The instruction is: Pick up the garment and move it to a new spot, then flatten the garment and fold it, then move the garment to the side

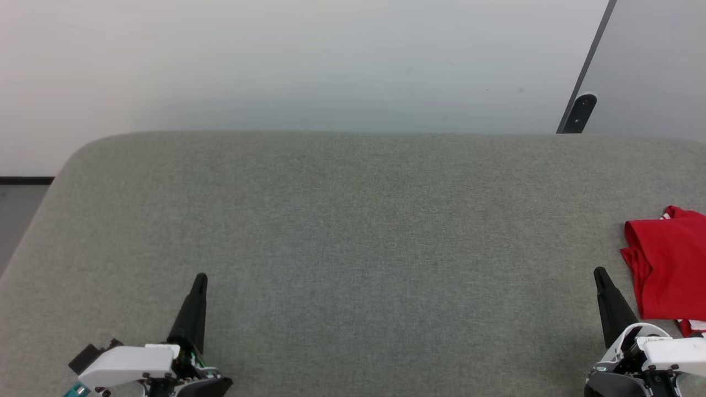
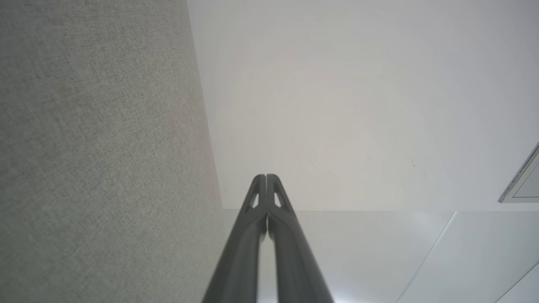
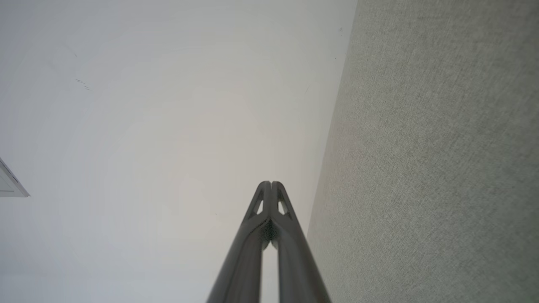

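At far R: garment just beside R jaws; R jaws, L jaws pressed together.

Setting: bare lab-like room. Evidence: grey fabric-covered worktop, plain white wall at 12 o'clock, grey panel at 2 o'clock.

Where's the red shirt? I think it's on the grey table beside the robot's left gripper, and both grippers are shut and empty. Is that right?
Not quite. The head view shows the red shirt lying on the grey table beside the right gripper, not the left gripper. Both grippers are shut and empty, as you said.
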You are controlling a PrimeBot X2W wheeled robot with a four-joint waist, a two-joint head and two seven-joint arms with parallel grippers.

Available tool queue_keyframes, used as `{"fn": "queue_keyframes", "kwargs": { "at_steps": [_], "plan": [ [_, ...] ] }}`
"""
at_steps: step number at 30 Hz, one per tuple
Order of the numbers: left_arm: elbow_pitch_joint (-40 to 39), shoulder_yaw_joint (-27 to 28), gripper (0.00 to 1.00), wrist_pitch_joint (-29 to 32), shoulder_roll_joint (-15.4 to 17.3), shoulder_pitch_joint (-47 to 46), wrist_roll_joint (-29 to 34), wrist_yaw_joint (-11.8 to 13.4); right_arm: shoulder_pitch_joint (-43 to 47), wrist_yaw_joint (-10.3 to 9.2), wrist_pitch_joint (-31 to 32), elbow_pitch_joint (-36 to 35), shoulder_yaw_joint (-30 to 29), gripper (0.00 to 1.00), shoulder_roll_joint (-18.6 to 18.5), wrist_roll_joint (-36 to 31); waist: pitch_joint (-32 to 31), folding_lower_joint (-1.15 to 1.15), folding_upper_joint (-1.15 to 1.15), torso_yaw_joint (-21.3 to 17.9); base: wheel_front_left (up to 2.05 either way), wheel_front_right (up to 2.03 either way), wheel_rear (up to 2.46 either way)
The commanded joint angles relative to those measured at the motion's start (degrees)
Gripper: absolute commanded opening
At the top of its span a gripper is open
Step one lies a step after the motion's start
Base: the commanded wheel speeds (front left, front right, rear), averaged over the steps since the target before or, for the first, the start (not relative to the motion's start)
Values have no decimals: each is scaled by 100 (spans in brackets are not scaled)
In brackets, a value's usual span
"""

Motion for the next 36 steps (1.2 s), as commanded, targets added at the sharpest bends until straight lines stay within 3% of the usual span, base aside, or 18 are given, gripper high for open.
{"fn": "queue_keyframes", "kwargs": {
  "at_steps": [1,36],
  "plan": [
    [8,16,0,7,-9,-56,12,-39,-24,-2,-10,3,-2,0,18,27,0,0,0,0,0,0,0],
    [8,35,0,26,-21,-58,32,-39,-24,-2,-13,3,3,0,19,31,0,0,0,0,0,0,0]
  ]
}}
